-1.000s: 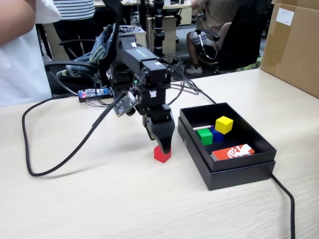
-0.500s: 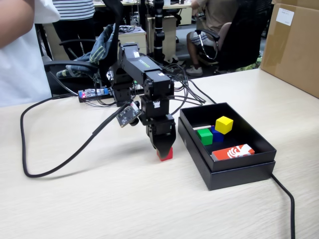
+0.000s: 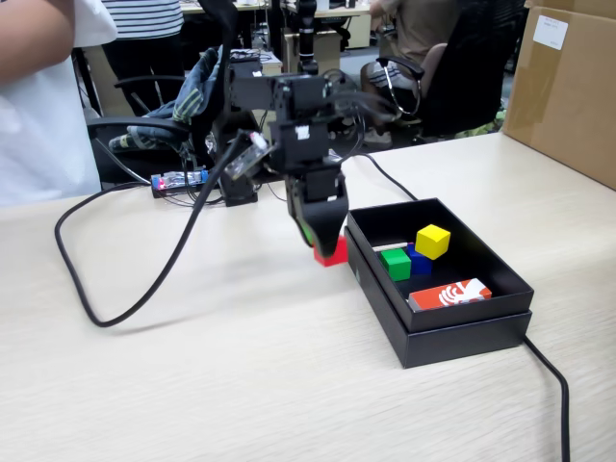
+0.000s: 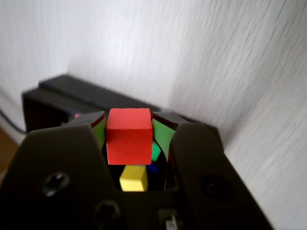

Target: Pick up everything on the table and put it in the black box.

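Red cube (image 4: 128,135), solid-coloured with crisp edges, sits pinched between the two fingers (image 4: 163,135) of the gripper (image 4: 129,136); the wrist view shows a green-padded finger pressed against each side of it. In the fixed view the red cube (image 3: 334,252) pokes out below the dark gripper (image 3: 325,248), low over the pale wood-grain worktop (image 3: 241,375) and just beside the left wall of the black box (image 3: 452,332); whether it touches the worktop cannot be told.

Inside the shallow matte box lie the other three cubes, all the same size as the red one. The yellow cube (image 3: 432,241) rests tilted on top of the blue cube (image 3: 420,260), and the green cube (image 3: 396,263) stands touching the blue one on its left. Nearer the front wall of the box lies a flat red-and-white card (image 3: 449,294), and a thin white stick (image 3: 390,246) lies toward the back, behind the cubes.

A thick black cable (image 3: 125,289) loops across the worktop left of the arm. A big brown carton (image 3: 568,87) stands at the far right, well apart from the box. Beyond the worktop's rear edge are office chairs and people, partly cut off.
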